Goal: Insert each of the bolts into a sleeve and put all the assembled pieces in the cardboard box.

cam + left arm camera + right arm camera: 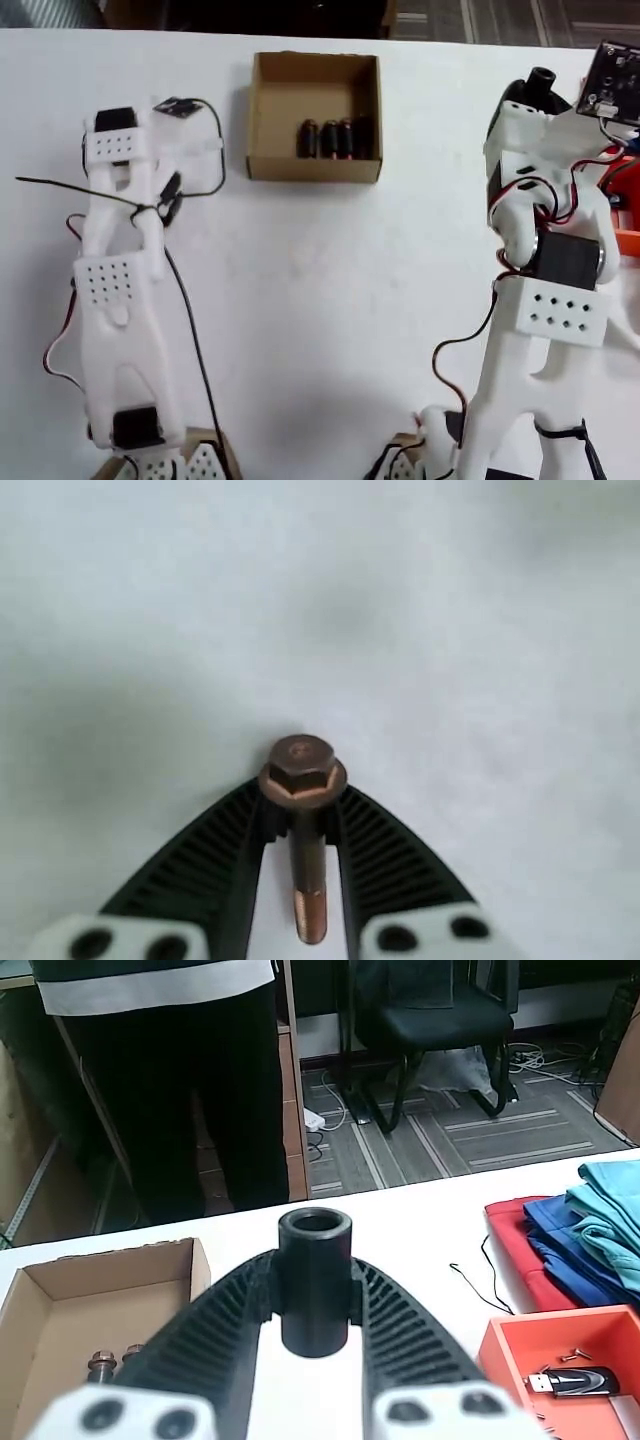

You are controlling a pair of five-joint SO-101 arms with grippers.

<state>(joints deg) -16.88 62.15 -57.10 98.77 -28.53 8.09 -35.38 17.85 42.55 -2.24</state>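
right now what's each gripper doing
left gripper: shut on bolt
right gripper: shut on sleeve

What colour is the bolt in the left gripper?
Coppery brown bolt, clearest in the left wrist view.

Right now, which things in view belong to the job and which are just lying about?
Job: bolt, sleeve, cardboard box, assembled pieces inside it.
Lying about: orange tray, USB stick, folded cloths, chair.
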